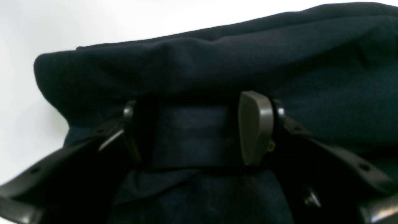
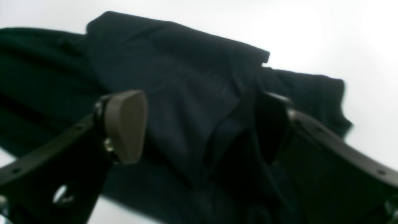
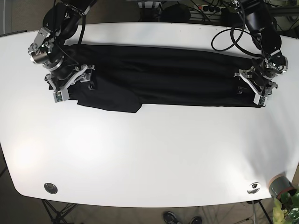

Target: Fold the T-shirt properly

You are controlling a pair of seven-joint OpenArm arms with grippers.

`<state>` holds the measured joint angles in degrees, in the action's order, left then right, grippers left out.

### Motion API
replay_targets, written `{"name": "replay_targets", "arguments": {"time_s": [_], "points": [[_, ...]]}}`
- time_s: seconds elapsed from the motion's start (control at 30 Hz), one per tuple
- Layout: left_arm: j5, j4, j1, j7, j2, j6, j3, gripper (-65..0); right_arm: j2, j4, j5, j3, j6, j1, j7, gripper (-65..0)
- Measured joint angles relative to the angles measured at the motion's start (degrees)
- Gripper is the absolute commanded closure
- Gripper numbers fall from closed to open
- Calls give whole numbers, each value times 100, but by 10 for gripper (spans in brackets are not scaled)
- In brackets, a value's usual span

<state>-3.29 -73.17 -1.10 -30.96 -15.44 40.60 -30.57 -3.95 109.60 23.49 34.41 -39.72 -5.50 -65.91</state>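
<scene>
The black T-shirt (image 3: 163, 74) lies as a long, narrow band across the far half of the white table (image 3: 149, 154), with a flap hanging lower at its left end (image 3: 112, 100). My left gripper (image 3: 254, 88) sits at the shirt's right end. In the left wrist view it (image 1: 194, 130) is open, its fingers (image 1: 256, 127) straddling a strip of dark cloth (image 1: 217, 62) that bulges over the tips. My right gripper (image 3: 74, 84) is at the shirt's left end. It (image 2: 199, 124) is also open, with a rumpled fold of the shirt (image 2: 174, 62) below its pads (image 2: 126, 124).
Black cables (image 3: 229, 37) loop over the table's back right corner behind the left arm. Two round metal fittings (image 3: 50, 188) (image 3: 253, 187) sit near the front edge. A small pot with a plant (image 3: 280, 186) stands off the front right corner.
</scene>
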Motion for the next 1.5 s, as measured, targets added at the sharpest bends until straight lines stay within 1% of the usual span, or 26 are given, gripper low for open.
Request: {"name": "replay_targets", "arguments": {"time_s": [0.13, 0.2, 0.27, 0.3, 0.43, 0.6, 0.73, 0.87, 0.93, 1.03, 1.07, 1.1, 1.13, 1.2, 1.3, 1.37, 1.5], "points": [[0, 0, 2, -2, -2, 0, -2, -383, 181, -776, -46, -24, -9, 398, -17, -423], [0, 0, -2, 11, 0, -2, -2, -383, 256, -1165, -35, -13, -15, 625, 13, -420], [2, 0, 2, -2, 0, -2, -2, -383, 306, -1543, -94, -17, 20, 737, 44, -422], [-2, 0, -2, 4, 0, -2, -2, -383, 352, -1703, -68, -17, -13, 780, 85, -422], [0, 0, 0, 20, 0, -2, -2, -383, 380, -2210, -400, -26, 4, 907, 260, -420], [0, 0, 0, 17, -2, -2, -2, -383, 393, -2472, -420, -26, 2, 984, 485, -417], [0, 0, 0, 20, -2, -2, -2, -383, 376, -2472, -417, -28, 4, 979, 485, -415], [2, 0, 0, 17, 0, -2, -2, -383, 289, -2444, -422, -26, 7, 968, 485, -411], [0, 0, 0, 20, 0, -2, -2, -383, 249, -2426, -417, -28, 7, 979, 452, -376], [0, 0, 0, 17, -2, -2, -2, -383, 234, -2417, -415, -28, 4, 1014, 310, -289], [0, 0, 0, 17, 0, -2, -2, -383, 234, -2406, -407, -28, 4, 1012, 258, -244], [2, 2, 0, 17, 0, -2, -2, -383, 234, -2365, -365, -28, 9, 999, 223, -214], [2, 2, 0, 17, -2, -2, -2, -383, 234, -2312, -341, -28, 9, 960, 214, -195], [0, 9, 0, 20, 0, -2, -2, -383, 234, -2177, -181, -28, 4, 925, 146, -135], [0, 11, 0, 20, 0, -2, -2, -383, 234, -2041, -149, -28, 4, 925, 55, -67], [0, 11, 0, 20, 0, -2, -2, -383, 234, -2022, -94, -28, 7, 953, 26, -33], [0, 11, 0, 20, -2, -2, -2, -383, 232, -2022, -94, -28, 7, 955, 7, -22]]}}
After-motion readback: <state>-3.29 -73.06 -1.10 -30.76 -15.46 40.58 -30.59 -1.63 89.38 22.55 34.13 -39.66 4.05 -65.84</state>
